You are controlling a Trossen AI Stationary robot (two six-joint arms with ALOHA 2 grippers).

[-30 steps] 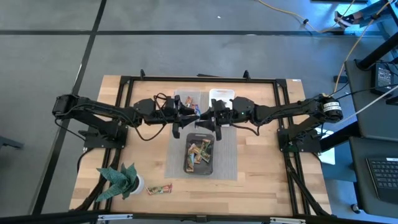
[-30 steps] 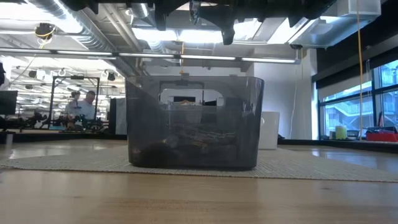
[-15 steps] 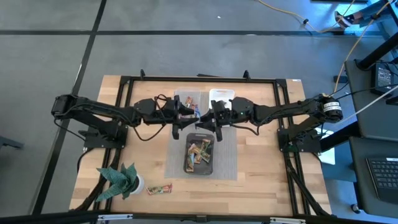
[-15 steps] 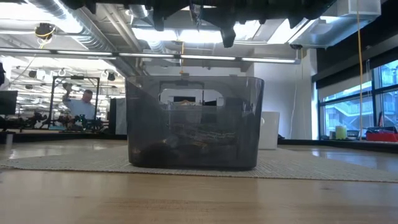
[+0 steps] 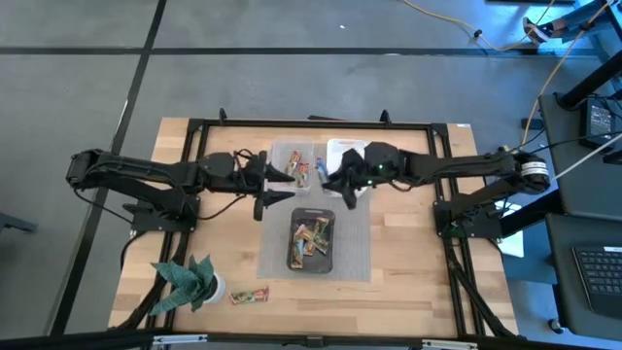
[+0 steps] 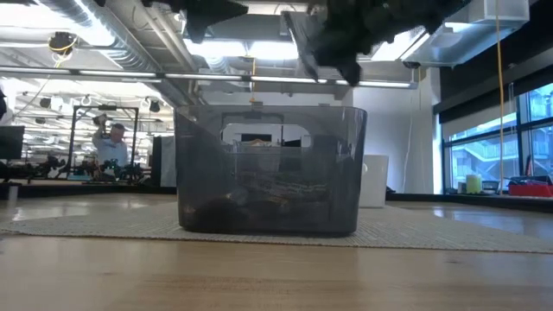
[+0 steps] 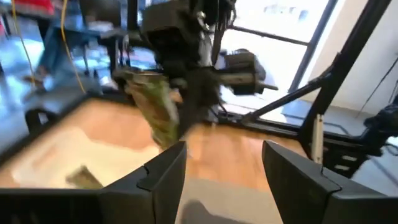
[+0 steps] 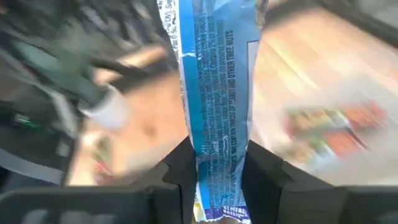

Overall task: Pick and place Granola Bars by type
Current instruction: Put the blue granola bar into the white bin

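My right gripper pinches a blue-wrapped granola bar above the white tray; my left gripper, jaws spread, hangs at its nine o'clock.

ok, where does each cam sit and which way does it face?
High: overhead, straight down; both arms, dark bin.
Low: table height, level across; dark bin, arms overhead.
Left wrist: past the open left gripper toward the right arm holding a bar.
Right wrist: right gripper shut on a blue bar.
Shared: high and low both show the dark bin.
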